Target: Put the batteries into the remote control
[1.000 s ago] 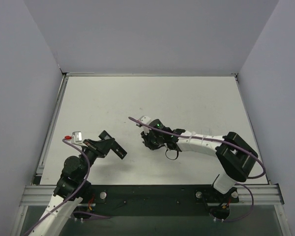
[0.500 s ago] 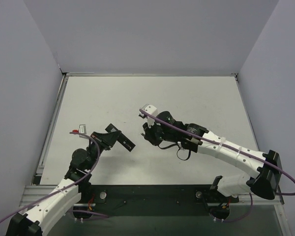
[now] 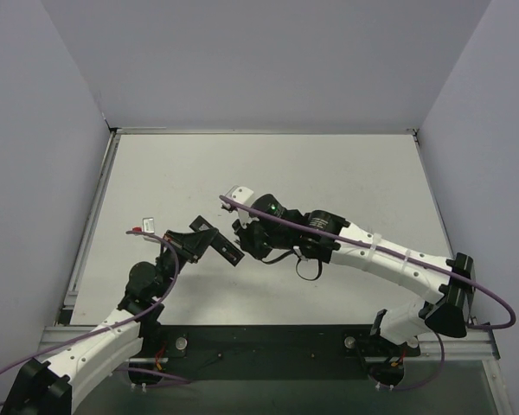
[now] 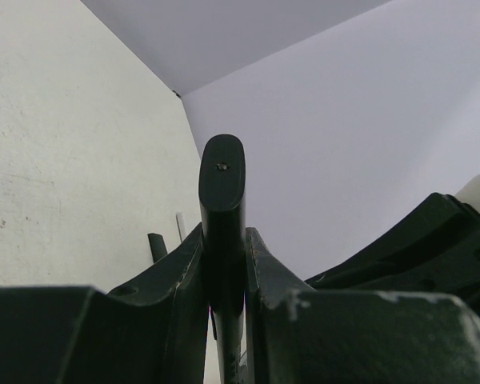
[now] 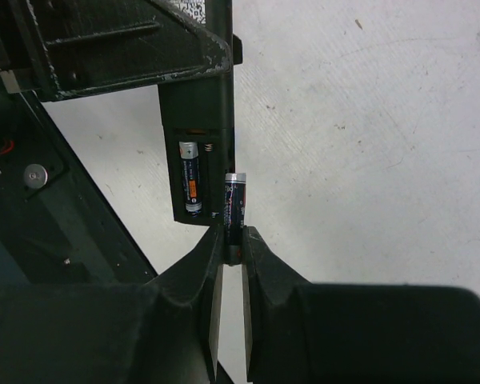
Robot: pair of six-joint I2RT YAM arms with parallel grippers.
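From the overhead view, I have the left gripper point(image 3: 209, 245) raised over the table point(image 3: 329, 173) and clamped on the remote control point(image 3: 229, 254), which sticks out toward the middle. The right gripper point(image 3: 244, 240) sits just beside the remote's free end. I cannot make out what it carries from up here.

On the left wrist camera the remote shows edge-on, a slim dark bar pinched tight between the two fingers point(image 4: 266, 264), with no gap on either side. The grip looks firm enough to push against.

The right wrist camera tells me the most. The jaws are nearly closed on a battery point(image 5: 234, 208), gripped at its lower end with its pale cap pointing away from the camera. The remote's back is open and facing me. One seated battery point(image 5: 191, 186) already lies in the left bay, and the empty slot point(image 5: 215, 164) is next to it. The battery I hold overlaps the remote's right edge, just off that slot.

So I judge this to be the insertion of the second cell, with the task well along. Next I need a small sideways shift to centre the battery over the slot, press one end against the spring contact, tip the cell flat, and release only once it sits level.
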